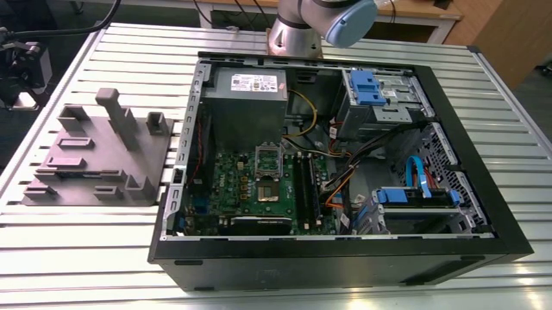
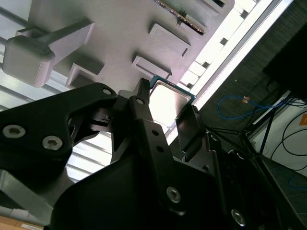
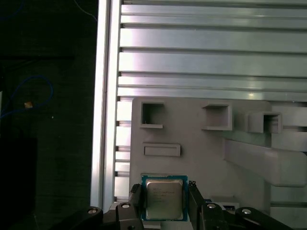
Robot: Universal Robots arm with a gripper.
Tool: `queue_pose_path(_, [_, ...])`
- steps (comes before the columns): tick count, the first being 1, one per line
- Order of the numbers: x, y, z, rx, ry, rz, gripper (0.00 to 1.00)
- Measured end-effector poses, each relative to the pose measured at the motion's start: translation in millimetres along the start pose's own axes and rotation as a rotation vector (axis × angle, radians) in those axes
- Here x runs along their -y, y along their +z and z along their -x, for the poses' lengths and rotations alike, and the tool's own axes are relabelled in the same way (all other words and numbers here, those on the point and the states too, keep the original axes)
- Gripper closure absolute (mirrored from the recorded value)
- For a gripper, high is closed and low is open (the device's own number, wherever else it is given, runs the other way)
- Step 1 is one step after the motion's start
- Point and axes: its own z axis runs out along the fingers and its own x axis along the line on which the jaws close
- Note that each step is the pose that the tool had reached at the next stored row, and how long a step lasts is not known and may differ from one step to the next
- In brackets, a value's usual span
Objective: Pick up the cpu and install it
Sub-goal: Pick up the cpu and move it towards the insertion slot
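The cpu point(image 3: 164, 199) is a flat square chip with a silver top and a green rim. It sits between my gripper's point(image 3: 165, 200) two black fingers point(image 3: 136, 197), which press on its opposite edges. In the second wrist view the cpu point(image 2: 168, 101) is likewise clamped in the gripper point(image 2: 165, 105). It hangs above the grey parts fixture point(image 3: 192, 158), close to the fixture's corner by the table edge. In the exterior view the open computer case point(image 1: 337, 168) holds the green motherboard with the cpu socket point(image 1: 268, 187), whose silver frame stands open.
The grey fixture point(image 1: 99, 155) with raised posts and slots lies on the slatted aluminium table point(image 1: 129, 45), at the exterior view's left of the case. A black device with a cable point(image 1: 22, 64) is at that view's left edge. The arm's base point(image 1: 298, 32) stands behind the case.
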Motion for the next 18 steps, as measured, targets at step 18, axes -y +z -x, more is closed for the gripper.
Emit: queue_pose_path(18, [-0.8, -16.7, -0.2, 0.0000, 0.000, 0.0000, 0.53])
